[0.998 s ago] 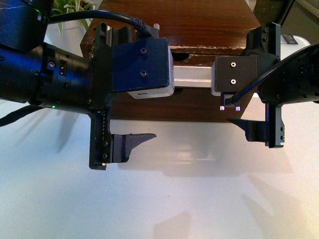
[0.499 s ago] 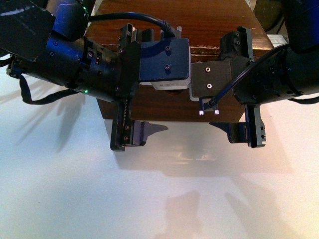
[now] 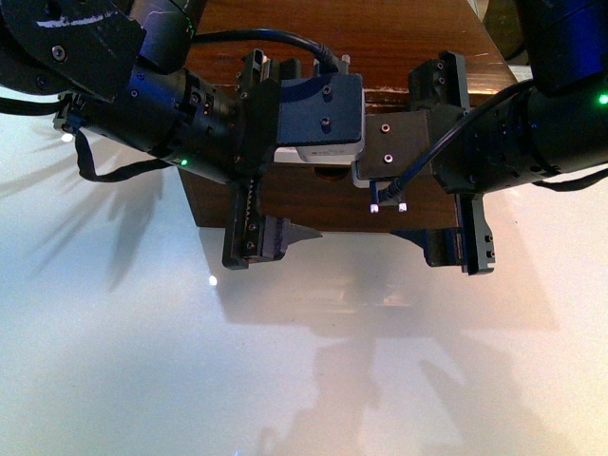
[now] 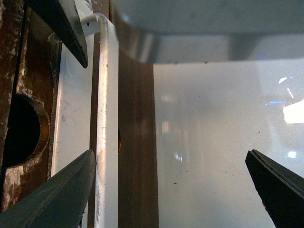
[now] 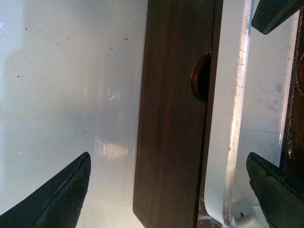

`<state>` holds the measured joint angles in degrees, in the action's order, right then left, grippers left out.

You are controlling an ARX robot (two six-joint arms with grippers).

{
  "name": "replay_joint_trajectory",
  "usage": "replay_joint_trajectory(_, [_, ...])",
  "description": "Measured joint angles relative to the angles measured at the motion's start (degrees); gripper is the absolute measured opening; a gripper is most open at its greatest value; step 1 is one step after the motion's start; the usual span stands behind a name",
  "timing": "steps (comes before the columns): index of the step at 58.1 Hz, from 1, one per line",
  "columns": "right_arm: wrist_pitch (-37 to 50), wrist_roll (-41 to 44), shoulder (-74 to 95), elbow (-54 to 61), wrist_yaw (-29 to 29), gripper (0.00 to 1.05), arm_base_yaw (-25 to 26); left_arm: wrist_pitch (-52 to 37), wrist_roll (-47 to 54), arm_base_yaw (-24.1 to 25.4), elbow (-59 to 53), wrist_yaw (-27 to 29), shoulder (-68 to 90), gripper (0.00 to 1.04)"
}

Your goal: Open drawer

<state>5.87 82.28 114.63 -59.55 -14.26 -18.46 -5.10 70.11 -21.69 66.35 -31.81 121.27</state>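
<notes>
The drawer (image 4: 9, 57) is dark worn wood with a half-round notch (image 4: 21, 128) and a long white bar handle (image 4: 107, 118). In the front view both wrists hide the handle, at the front of the brown cabinet (image 3: 380, 38). My left gripper (image 3: 313, 157) is open. In the left wrist view (image 4: 171, 156) one finger (image 4: 61, 194) is beside the handle and the other (image 4: 280, 190) is over the table. My right gripper (image 3: 399, 152) is open. In the right wrist view (image 5: 168, 159) the handle (image 5: 235, 118) lies between its fingers, near one finger (image 5: 275, 185).
A plain handle-less drawer front (image 5: 171, 118) with a small notch (image 5: 202, 78) lies below the handle. A glossy white table (image 3: 304, 361) spreads in front of the cabinet. The two wrists sit close together at the cabinet's middle.
Both arms have moved inward toward each other and closer to the cabinet front. They now cover the handle, which showed between them a second ago. Both grippers stay open.
</notes>
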Motion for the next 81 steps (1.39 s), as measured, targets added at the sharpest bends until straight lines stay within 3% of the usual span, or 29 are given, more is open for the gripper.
replay_joint_trajectory(47, [-1.1, 0.5, 3.1, -0.8, 0.0, 0.96, 0.0, 3.5, 3.3, 0.2, 2.3, 1.9, 3.1, 0.96])
replay_joint_trajectory(81, [0.9, 0.2, -5.4, 11.6, -1.8, 0.96, -3.1, 3.5, 6.0, 0.1, -8.3, -0.2, -3.0, 0.96])
